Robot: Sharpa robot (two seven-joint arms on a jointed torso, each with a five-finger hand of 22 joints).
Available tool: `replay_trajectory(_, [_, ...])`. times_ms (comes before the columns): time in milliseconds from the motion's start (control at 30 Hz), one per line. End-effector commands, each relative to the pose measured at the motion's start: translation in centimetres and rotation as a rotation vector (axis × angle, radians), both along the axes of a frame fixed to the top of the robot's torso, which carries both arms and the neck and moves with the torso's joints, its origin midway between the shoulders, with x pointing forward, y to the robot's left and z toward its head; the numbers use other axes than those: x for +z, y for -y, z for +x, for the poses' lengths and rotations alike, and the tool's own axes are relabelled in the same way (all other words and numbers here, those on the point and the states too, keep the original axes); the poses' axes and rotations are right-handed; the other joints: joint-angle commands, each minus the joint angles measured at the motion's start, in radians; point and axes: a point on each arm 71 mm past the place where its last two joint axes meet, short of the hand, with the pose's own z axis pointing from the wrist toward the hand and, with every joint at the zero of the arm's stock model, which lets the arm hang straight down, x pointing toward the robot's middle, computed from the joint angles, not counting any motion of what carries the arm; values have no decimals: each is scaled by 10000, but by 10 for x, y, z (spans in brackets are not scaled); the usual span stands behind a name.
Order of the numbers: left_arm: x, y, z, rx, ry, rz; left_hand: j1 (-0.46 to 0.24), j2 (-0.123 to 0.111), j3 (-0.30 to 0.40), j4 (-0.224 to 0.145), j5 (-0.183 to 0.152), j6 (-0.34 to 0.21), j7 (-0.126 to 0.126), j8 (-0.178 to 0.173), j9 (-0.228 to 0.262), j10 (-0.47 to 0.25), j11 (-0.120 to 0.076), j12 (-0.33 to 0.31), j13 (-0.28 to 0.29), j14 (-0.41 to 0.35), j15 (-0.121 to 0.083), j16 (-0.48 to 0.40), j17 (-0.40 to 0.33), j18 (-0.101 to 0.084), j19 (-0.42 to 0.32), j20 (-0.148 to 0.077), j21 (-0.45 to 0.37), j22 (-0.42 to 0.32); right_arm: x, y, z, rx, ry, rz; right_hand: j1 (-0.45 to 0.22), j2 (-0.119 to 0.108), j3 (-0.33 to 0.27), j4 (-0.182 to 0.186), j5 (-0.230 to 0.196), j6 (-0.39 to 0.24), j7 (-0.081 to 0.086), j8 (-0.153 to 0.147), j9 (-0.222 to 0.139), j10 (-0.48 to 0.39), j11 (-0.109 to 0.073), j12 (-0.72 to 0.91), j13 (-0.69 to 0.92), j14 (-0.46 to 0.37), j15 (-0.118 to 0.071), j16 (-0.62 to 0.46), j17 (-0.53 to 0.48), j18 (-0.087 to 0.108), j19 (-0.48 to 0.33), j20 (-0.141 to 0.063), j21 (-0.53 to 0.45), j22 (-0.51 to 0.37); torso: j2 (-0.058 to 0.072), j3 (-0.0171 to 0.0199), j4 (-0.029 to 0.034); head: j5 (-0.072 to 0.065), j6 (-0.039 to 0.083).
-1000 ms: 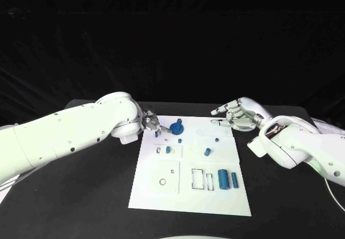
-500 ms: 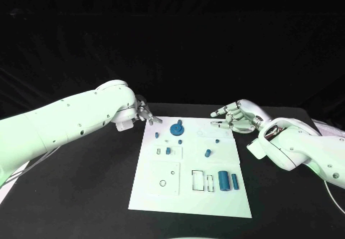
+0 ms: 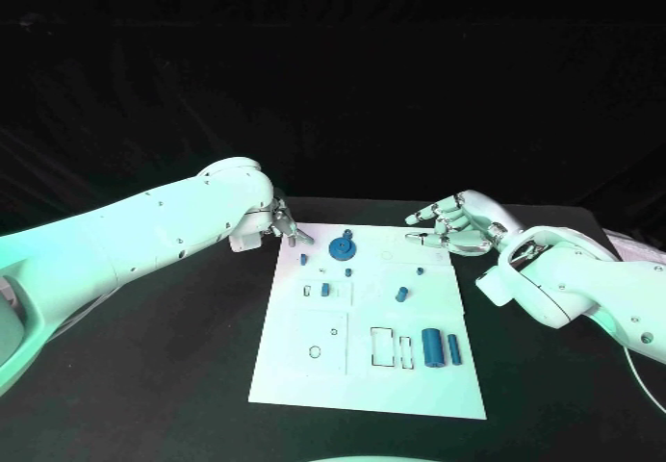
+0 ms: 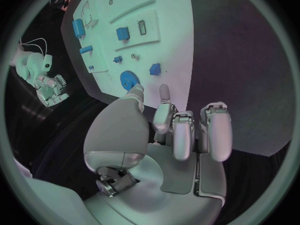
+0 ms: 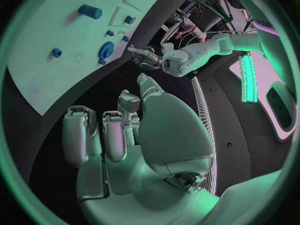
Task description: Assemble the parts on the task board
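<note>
Left hand: the left hand hangs at the far left corner of the task board, its fingertips over the board. The left wrist view shows its fingers curled in side by side toward the palm with nothing between them; the head view also shows the fingers, beyond the arm.
Right hand: the right hand sits at the board's far right corner, fingers bent inward. The right wrist view shows those fingers folded and holding nothing.
Task board: a white plate in the middle of the black table, long side running away from the robot.
Gear: a round blue gear stands near the board's far edge, close to the left hand; the left wrist view shows its toothed rim.
Small parts: a blue block lies beside the gear, a blue peg mid-board.
Cylinders: two blue cylinders lie side by side near the board's right edge, on the near half.
</note>
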Motion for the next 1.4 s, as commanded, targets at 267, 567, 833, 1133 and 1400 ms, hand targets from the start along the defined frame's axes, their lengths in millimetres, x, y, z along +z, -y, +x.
replay_trajectory(267, [-9, 8, -1, -624, -515, 333, 5, 171, -65, -10, -17, 86, -15, 69, -34, 97, -7, 106, 54, 1033, 19, 31, 2635, 10, 455, 25, 129, 1335, -1, -3, -1, 187, -7, -28, -98, -18, -34, 19, 70, 32, -19, 7, 2, -79, -2, -25, -6, 755, 40, -40, 1367, 174, -83, -3, -52, -5, -9, 13, 6, 15, -43])
replay_trajectory(567, [-18, 10, -1, -660, -717, 429, 148, 193, -66, -40, -17, 92, -23, 64, -61, 108, -16, 125, 69, 1033, 10, 31, 2635, 6, 461, 13, 140, 1354, 0, -3, -1, 195, 2, -27, -98, -18, -34, 19, 70, 32, -19, 7, 2, -79, -2, -25, -6, 755, 40, -40, 1367, 174, -83, -3, -52, -5, -10, 14, 0, 21, -73])
replay_trajectory(833, [-22, 11, -1, -671, -759, 388, 300, 257, -46, -59, -17, 107, -28, 66, -85, 117, -22, 136, 75, 1033, 4, 31, 2635, -1, 474, 6, 162, 1388, -1, -4, -1, 207, 4, -25, -98, -18, -34, 19, 70, 32, -19, 7, 2, -79, -2, -25, -6, 755, 40, -40, 1367, 174, -83, -3, -52, -5, -14, 15, 8, 19, -92])
replay_trajectory(1133, [-22, 13, 0, -600, -626, 208, 681, 611, 112, -122, -10, 121, -37, 69, -134, 123, -32, 140, 70, 1033, -5, 31, 2635, -1, 473, -5, 163, 1398, -1, -4, -1, 216, -2, -26, -90, -7, -33, 21, 78, 32, -20, 7, 3, -83, -4, -33, -15, 755, 39, -41, 1366, 174, -83, -3, -53, -6, -17, 19, 8, 30, -85])
replay_trajectory(1400, [-23, 15, -1, -711, -703, 76, 1442, 829, 470, -448, 6, 126, -93, 105, -160, 128, -78, 147, 72, 1033, -35, 31, 2635, 6, 456, -32, 141, 1382, -1, -4, -1, 226, -4, -25, -90, -7, -33, 21, 78, 32, -20, 7, 3, -83, -4, -33, -15, 755, 39, -41, 1366, 174, -83, -3, -53, -6, -15, 21, 6, 28, -104])
